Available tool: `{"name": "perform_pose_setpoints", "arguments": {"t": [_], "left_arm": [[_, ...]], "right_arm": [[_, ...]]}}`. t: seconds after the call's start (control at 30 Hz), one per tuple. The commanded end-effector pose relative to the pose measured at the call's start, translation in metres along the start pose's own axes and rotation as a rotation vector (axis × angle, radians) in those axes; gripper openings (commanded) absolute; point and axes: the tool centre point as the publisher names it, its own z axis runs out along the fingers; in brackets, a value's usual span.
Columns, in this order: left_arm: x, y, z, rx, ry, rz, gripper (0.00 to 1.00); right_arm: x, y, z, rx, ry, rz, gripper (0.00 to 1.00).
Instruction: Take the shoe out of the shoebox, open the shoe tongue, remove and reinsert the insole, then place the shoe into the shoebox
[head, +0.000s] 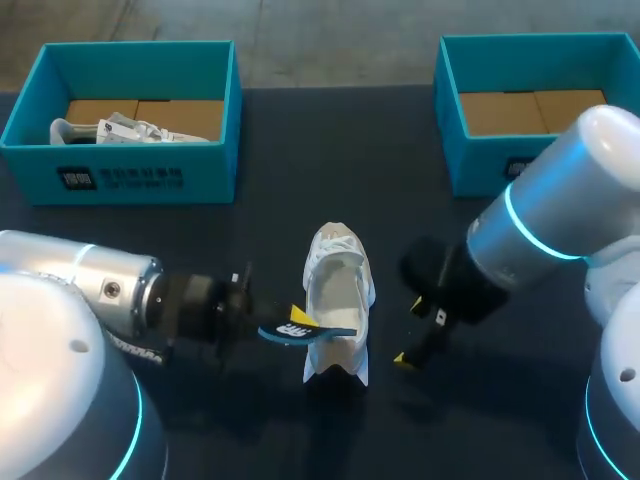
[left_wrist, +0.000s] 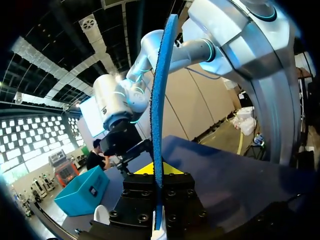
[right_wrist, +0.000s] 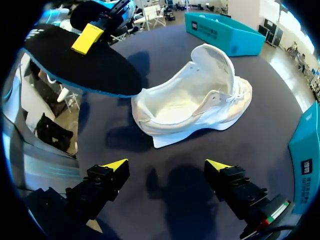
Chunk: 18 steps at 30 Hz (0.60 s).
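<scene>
A white shoe stands upright on the dark table, toe pointing away from me, its tongue pulled open; it lies ahead of my right gripper in the right wrist view. My left gripper is shut on a blue-edged black insole, held over the heel end of the shoe. The left wrist view shows the insole edge-on between the yellow tips. In the right wrist view the insole hovers beside the shoe's heel. My right gripper stands open, empty, just right of the shoe.
A teal shoebox at the back left holds another white shoe. A second teal shoebox stands at the back right with a cardboard floor showing. Bare dark table surrounds the shoe.
</scene>
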Motion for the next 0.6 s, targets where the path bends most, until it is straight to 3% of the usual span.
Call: {"name": "perform_pose_setpoints", "arguments": {"t": [0.03, 0.6], "left_arm": [[-0.001, 0.003, 0.004, 0.001, 0.000, 0.000, 0.00], [-0.006, 0.012, 0.004, 0.023, -0.054, -0.018, 0.00]], "right_arm": [[-0.005, 0.012, 0.012, 0.035, 0.006, 0.001, 1.00], [-0.018, 0.027, 0.025, 0.095, 0.015, -0.116, 1.00]]}}
